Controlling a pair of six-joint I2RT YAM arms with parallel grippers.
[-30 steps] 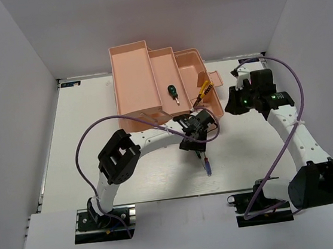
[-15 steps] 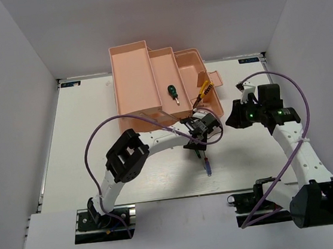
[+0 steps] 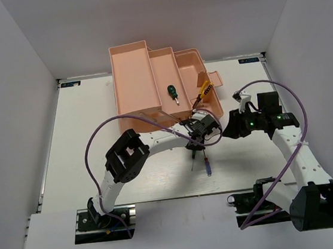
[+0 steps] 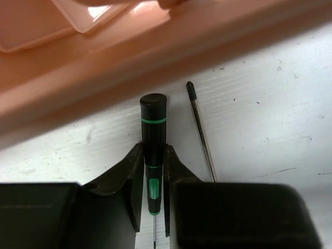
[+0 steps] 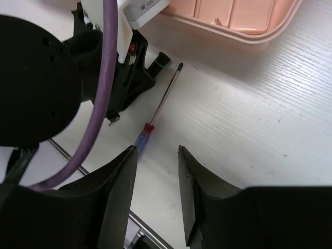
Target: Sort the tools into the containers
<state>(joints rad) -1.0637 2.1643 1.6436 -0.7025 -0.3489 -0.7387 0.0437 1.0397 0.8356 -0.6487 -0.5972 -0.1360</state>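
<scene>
– What is held by the left gripper [image 4: 153,151]?
– The dark-green screwdriver [image 4: 153,116] is pinched by its handle between the two fingers. It is kept low by the table [image 3: 85,146], just in front of the pink toolbox [image 3: 131,74].
– And the blue screwdriver [image 5: 141,140]?
– It is laid on the table just beside, touched by nothing.
– Is something held by the right gripper [image 5: 156,151]?
– Nothing is held. Its jaws are parted above the table.
– What is kept in the toolbox?
– A stubby green screwdriver [image 3: 174,92] in the middle tray, and the yellow pliers [image 3: 204,89] further right.
</scene>
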